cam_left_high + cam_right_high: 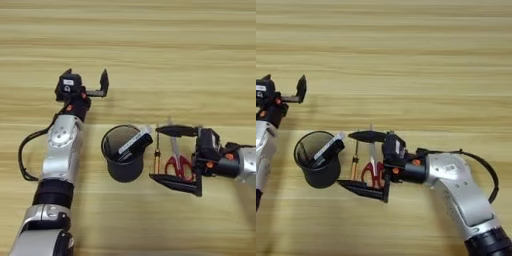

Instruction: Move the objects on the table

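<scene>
A black mesh pen cup (121, 159) stands upright near the middle of the table (150, 55). A white-barrelled marker (134, 142) with black parts leans inside it, its end sticking out over the right rim. My right gripper (154, 153) is open just right of the cup, with one finger on the far side and one on the near side of a slim screwdriver with an orange handle. My left gripper (86, 79) hovers open and empty beyond the cup, to its left. A black marker leans in the cup beside the white one.
Red-handled scissors (176, 161) lie between the right gripper's fingers, next to the slim screwdriver. The left arm (60, 150) stretches along the left side close to the cup. The right arm (456, 185) comes in from the lower right.
</scene>
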